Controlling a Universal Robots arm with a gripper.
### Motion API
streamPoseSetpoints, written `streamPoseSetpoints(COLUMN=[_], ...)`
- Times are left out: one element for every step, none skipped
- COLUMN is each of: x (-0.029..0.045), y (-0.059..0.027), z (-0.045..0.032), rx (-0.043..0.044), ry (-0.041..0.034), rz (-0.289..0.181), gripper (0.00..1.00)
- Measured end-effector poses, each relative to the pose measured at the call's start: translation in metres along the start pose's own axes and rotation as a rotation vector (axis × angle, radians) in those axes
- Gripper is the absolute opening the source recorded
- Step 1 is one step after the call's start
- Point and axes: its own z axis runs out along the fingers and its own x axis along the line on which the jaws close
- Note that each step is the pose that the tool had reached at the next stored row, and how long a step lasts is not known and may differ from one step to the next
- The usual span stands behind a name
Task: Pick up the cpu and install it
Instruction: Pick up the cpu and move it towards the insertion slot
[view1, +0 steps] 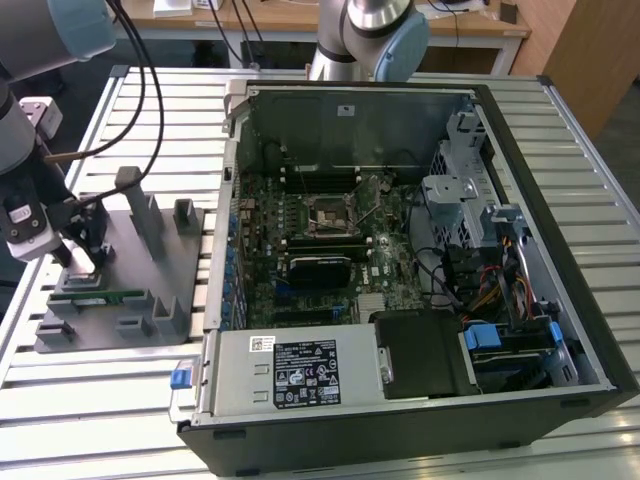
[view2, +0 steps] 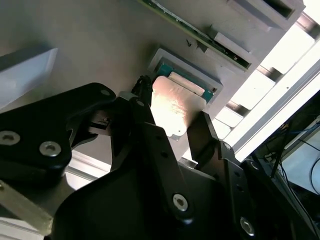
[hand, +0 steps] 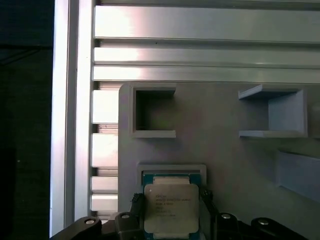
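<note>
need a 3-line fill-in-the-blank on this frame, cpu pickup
1. The hand is closed on the ____, just above the grey tray.
2. The tray stands at the exterior view's ____, beside the open computer case.
3. The memory stick lying on the tray is ____ in colour.
Missing words: cpu; left; green.

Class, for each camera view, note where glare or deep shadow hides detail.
Second wrist view: glare whitens the cpu top and the table slats. First wrist view: bright bands streak the slats, with a dark margin beside them. Exterior view: even light, mild shade inside the computer case.
</note>
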Motion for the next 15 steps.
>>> streamPoseSetpoints(x=[-0.0001,-0.0001,-0.0002,-0.0002,-0.0003,-0.0003,-0.0004,-0.0005,-0.0006,-0.0007,-0.0007,-0.0008,-0.0009,-0.0009,-0.0010], y=[0.0001,0.0002,0.0002,0.0003,0.0004,0.0005,0.0006,0.0007,0.0008,0.0009,0.0011,0.0012,0.0013,0.0014,0.0015], z=[-0.0023,-0.0050,-0.0077,-0.0104,-0.0134,-0.0164,-0.0195,-0.0233,-0.0270,-0.0309,-0.0350,-0.0389,-0.0424,-0.0459,-0.0494], rx=[-0.0001,-0.0001,-0.0001,-0.0001,-0.0001,-0.0001,-0.0001,-0.0001,0.0000,-0.0001,-0.0001,-0.0001,-0.0001,-0.0001,-0.0001], ry=[-0.0001,-0.0001,-0.0001,-0.0002,0.0000,-0.0001,-0.0002,-0.0002,-0.0001,-0.0001,-0.0002,0.0000,-0.0001,0.0000,-0.0002], rz=[0.000,0.000,0.000,0.000,0.000,0.000,0.000,0.000,0.000,0.000,0.000,0.000,0.000,0.000,0.000], gripper=[0.53,0.53,0.53,0.53,0.53,0.53,0.53,0.53,0.53,0.53,0.53,0.53,0.53,0.53,0.53])
